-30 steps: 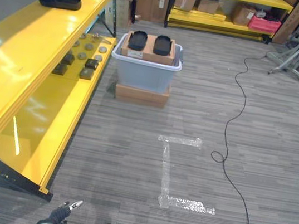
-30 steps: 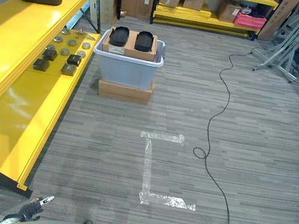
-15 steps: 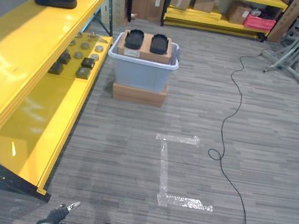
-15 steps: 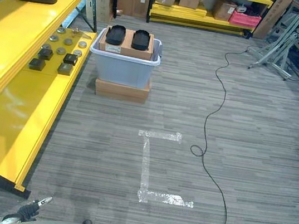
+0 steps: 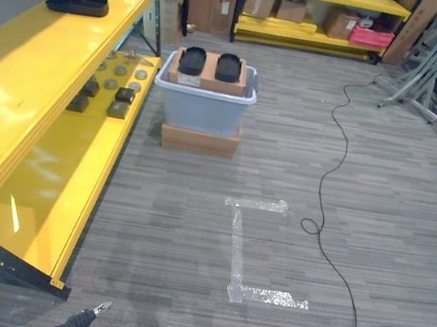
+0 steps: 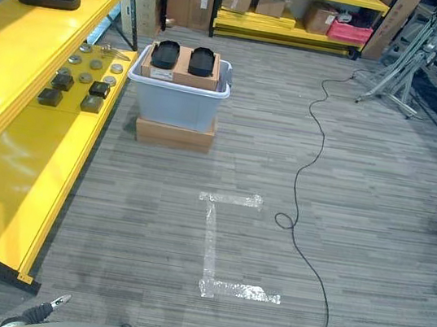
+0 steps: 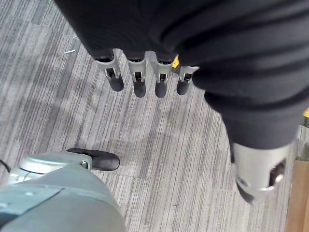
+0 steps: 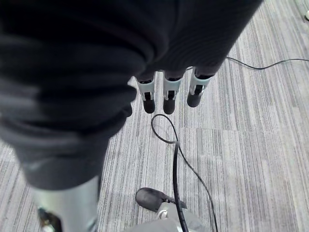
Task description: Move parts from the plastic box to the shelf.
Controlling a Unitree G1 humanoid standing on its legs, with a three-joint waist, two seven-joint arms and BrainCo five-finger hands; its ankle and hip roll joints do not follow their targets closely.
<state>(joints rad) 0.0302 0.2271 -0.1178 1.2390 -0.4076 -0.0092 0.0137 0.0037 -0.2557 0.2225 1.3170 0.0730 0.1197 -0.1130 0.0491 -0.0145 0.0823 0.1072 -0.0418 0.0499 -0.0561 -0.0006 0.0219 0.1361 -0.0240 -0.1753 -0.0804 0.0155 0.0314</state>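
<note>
- A grey plastic box (image 5: 202,108) is sitting on a flat carton (image 5: 199,138), carrying two black parts (image 5: 192,60) on cardboard.
- The yellow shelf (image 5: 36,120) is holding small dark parts (image 5: 117,109).

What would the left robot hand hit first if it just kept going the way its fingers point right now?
Most likely the grey striped floor. The left robot hand hangs with straight fingers aimed downward, holding nothing, and nothing lies between the fingertips and the floor, though the gap is hard to judge.

The plastic box (image 5: 202,105) stands at upper centre on a flat carton (image 5: 199,138), a cardboard box (image 5: 208,71) with two trays (image 5: 192,60) in it. The shelf (image 5: 37,112) runs down the left, small parts (image 5: 110,91) on its lower level. Tape marks (image 5: 248,250) lie at centre.
</note>
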